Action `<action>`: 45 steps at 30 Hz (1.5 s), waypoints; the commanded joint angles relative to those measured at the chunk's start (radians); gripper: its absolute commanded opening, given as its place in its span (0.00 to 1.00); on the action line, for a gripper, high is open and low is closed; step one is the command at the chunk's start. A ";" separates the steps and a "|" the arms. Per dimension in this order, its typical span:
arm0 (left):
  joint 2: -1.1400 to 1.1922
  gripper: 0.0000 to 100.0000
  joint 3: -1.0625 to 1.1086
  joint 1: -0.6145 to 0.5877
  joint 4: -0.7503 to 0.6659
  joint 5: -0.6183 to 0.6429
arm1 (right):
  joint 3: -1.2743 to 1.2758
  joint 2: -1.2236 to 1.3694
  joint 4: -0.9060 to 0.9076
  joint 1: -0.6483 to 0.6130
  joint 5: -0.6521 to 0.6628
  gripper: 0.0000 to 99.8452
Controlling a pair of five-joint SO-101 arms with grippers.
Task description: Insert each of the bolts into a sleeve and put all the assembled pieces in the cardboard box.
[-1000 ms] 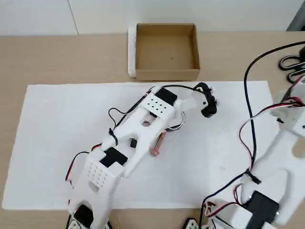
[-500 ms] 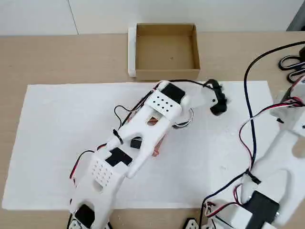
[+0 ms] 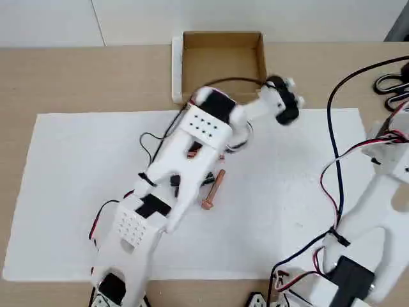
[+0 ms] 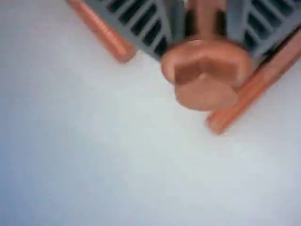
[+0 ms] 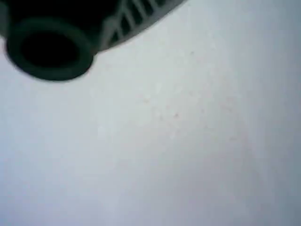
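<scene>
Copper-coloured round-headed bolt [image 4: 204,77] sits clamped head-outward between the grey ribbed jaws of the left gripper [image 4: 204,23], held over a white paper sheet [image 3: 77,192] that covers most of the pale wooden desk [image 3: 83,77]. In the left wrist view, two more copper shafts lie flat on the sheet, one [image 4: 101,30] on one side of the held bolt and one [image 4: 254,89] on the other.

From above, the white left arm [image 3: 166,179] stretches diagonally across the sheet, its far end just short of the open brown cardboard box [image 3: 222,35], which stands on the desk at the sheet's far edge. A loose copper bolt [image 3: 214,188] lies on the sheet just beside that arm's forearm; whether it is one of the two shafts seen from the wrist cannot be told.

At the desk's right edge stands the white right arm [image 3: 383,192], trailing black and red cables. The right gripper [image 5: 61,33] has its jaws closed on a dark tubular sleeve [image 5: 47,49], the open end facing the wrist camera, above the sheet.
</scene>
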 commanded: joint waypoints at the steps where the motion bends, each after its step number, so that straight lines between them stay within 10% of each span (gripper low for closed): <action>1: -0.028 0.01 -0.133 -0.063 0.054 0.051 | -0.005 -0.047 -0.019 0.002 0.009 0.00; 19: -0.029 0.01 -0.476 -0.227 0.094 0.284 | 0.035 -0.237 -0.033 -0.183 0.000 0.01; 35: -0.259 0.01 -0.292 -0.344 0.094 0.408 | 1.091 -1.119 -0.662 -0.486 0.006 0.00; 45: -0.367 0.01 -0.160 -0.347 0.094 0.410 | 1.224 -1.265 -0.754 -0.507 0.009 0.00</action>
